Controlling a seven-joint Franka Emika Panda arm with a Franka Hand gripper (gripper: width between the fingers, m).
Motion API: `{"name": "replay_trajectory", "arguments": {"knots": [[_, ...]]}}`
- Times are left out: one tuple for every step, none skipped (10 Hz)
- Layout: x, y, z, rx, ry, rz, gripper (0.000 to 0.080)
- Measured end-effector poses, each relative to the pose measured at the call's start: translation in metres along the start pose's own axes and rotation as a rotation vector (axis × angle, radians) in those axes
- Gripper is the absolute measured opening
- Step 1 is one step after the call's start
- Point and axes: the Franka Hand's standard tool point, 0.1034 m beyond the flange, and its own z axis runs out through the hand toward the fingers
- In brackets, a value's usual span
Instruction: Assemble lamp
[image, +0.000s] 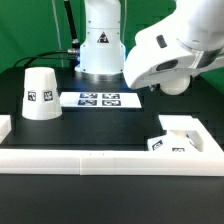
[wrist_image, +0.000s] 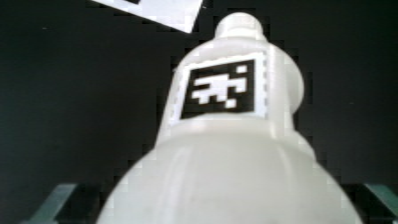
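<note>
The white bulb (wrist_image: 222, 140) fills the wrist view, its round end between my fingers (wrist_image: 54, 203) and its stem with a black-and-white tag pointing away. My gripper (wrist_image: 217, 208) is shut on the bulb, above the black table just right of the marker board. In the exterior view the hand (image: 160, 60) hides most of the gripper at the upper right. The cone shade (image: 40, 93) stands at the exterior view's left. The flat square base (image: 185, 135) lies at the lower right.
The marker board (image: 98, 99) lies on the table in the middle; its corner shows in the wrist view (wrist_image: 160, 10). A long white rail (image: 110, 160) runs along the front and another stands at the left edge (image: 5, 125). The robot's base (image: 100, 45) stands behind.
</note>
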Motion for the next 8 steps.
{"name": "replay_trajectory", "arguments": {"knots": [[0.012,0.003,-0.006,-0.015,0.100,0.002,0.0576],[0.008,0.004,-0.007,-0.024,0.148,0.006,0.0576],[0.012,0.006,-0.008,-0.037,0.227,0.009,0.0576],[0.014,0.009,-0.011,-0.053,0.310,0.003,0.0576],[0.012,0.014,-0.010,-0.068,0.363,-0.023,0.0576],[0.012,0.020,-0.015,-0.087,0.443,-0.043,0.0576],[0.008,0.025,-0.020,-0.105,0.502,-0.061,0.0576],[0.006,0.031,-0.028,-0.127,0.582,-0.073,0.0576]]}}
